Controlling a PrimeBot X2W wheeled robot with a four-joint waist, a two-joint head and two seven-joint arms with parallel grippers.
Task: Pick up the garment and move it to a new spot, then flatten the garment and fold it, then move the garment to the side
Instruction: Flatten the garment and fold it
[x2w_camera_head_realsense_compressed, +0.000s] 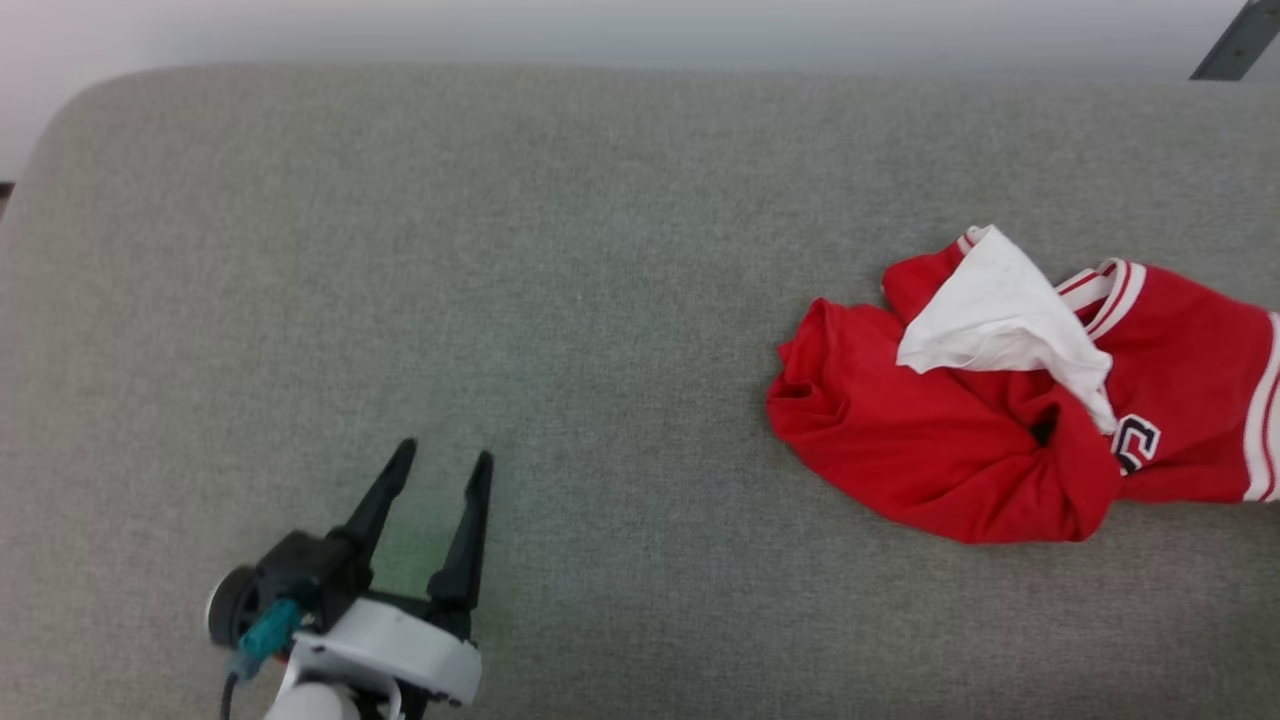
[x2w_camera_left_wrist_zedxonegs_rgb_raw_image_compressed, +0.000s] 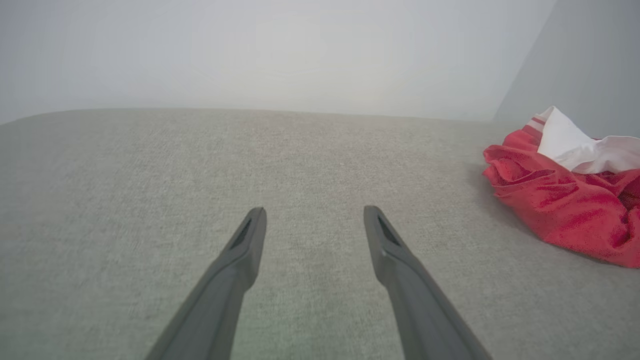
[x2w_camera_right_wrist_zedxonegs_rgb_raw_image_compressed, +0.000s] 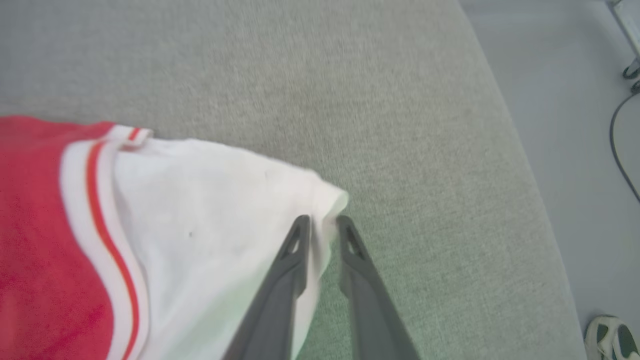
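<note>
Grey cushion (x2w_camera_head_realsense_compressed: 500, 250), seemingly upholstered, under garment (x2w_camera_head_realsense_compressed: 930, 450)

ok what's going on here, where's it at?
The garment lies crumpled on the right side of the grey padded surface, not yet flattened or folded. The right tool is opening at the edge of its white sleeve. The left tool is open over bare surface, apart from the cloth.
</note>
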